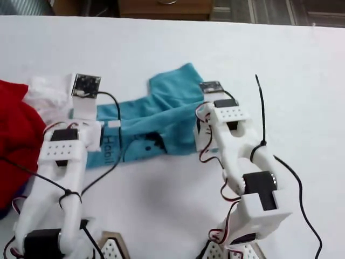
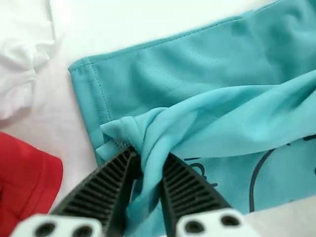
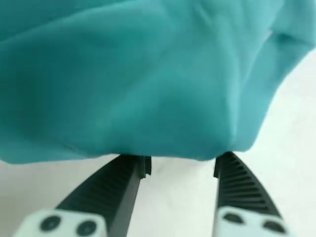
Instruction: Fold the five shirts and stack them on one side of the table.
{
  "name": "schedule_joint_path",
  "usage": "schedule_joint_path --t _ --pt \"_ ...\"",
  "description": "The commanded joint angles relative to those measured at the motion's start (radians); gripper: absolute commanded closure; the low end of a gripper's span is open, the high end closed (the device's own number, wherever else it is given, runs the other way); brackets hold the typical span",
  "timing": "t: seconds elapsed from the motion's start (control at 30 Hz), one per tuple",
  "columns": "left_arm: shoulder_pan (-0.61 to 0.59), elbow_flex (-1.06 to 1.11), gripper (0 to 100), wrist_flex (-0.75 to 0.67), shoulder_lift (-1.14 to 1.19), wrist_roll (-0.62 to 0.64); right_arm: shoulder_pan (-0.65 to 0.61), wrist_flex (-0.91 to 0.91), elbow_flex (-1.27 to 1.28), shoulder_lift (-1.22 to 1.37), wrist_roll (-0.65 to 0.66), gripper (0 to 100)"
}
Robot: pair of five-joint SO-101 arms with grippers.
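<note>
High view: a teal shirt (image 1: 156,121) lies left-to-right across the bench (image 1: 215,48) between both arms. The left gripper (image 2: 148,155) pinches its left end; the right gripper (image 3: 182,162), jaws apart, sits at its right edge.

Short dark lettering (image 1: 108,151) on the teal shirt (image 1: 167,110), too partial for a sure reading.

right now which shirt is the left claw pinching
The teal shirt: its cloth is bunched in the left claw; the red shirt and white shirt lie untouched.
</note>
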Motion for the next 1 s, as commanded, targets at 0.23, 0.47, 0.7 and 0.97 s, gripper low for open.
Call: schedule_joint_path --t 0.23,0.47,0.7,0.97 --pt "-0.009 -0.005 97 -0.015 -0.028 0.005 -0.018 0.108 -0.193 -0.036 -0.031 78.6" --pt "-0.009 -0.01 97 -0.015 -0.028 0.005 -0.018 0.125 -0.193 -0.036 -0.029 78.6" --pt "-0.009 -0.007 97 -0.015 -0.028 0.005 -0.019 0.122 -0.193 0.035 -0.029 78.6" --pt "-0.009 -0.004 97 -0.012 -0.028 0.005 -0.004 0.081 -0.244 0.2 -0.025 81.0"
